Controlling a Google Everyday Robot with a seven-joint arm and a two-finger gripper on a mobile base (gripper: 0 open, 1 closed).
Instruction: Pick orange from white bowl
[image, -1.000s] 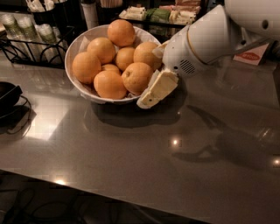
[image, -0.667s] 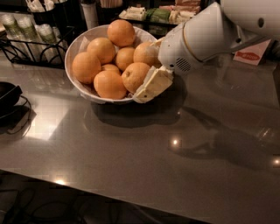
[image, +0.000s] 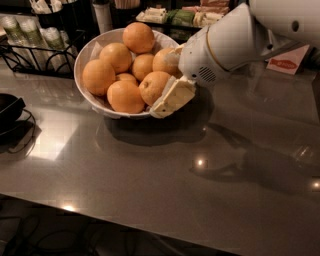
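Note:
The white bowl (image: 86, 52) stands at the back left of the grey counter, heaped with several oranges. My gripper (image: 166, 82) reaches in from the right at the bowl's right rim and is open. Its near cream finger (image: 172, 97) lies along the rim against the front-right orange (image: 154, 86). The far finger shows only as a cream bit beside the right-hand orange (image: 164, 61). The biggest oranges sit on top (image: 138, 37) and at the left (image: 98, 76). No orange is lifted.
A black wire rack (image: 35, 47) with cups stands behind the bowl on the left. A black dish (image: 7, 107) sits at the left edge. Packets (image: 175, 15) and a red-and-white card (image: 287, 61) lie at the back. The grey counter (image: 165, 185) stretches out in front.
My gripper has moved slightly to the left at the bowl's right rim. The oranges have not shifted.

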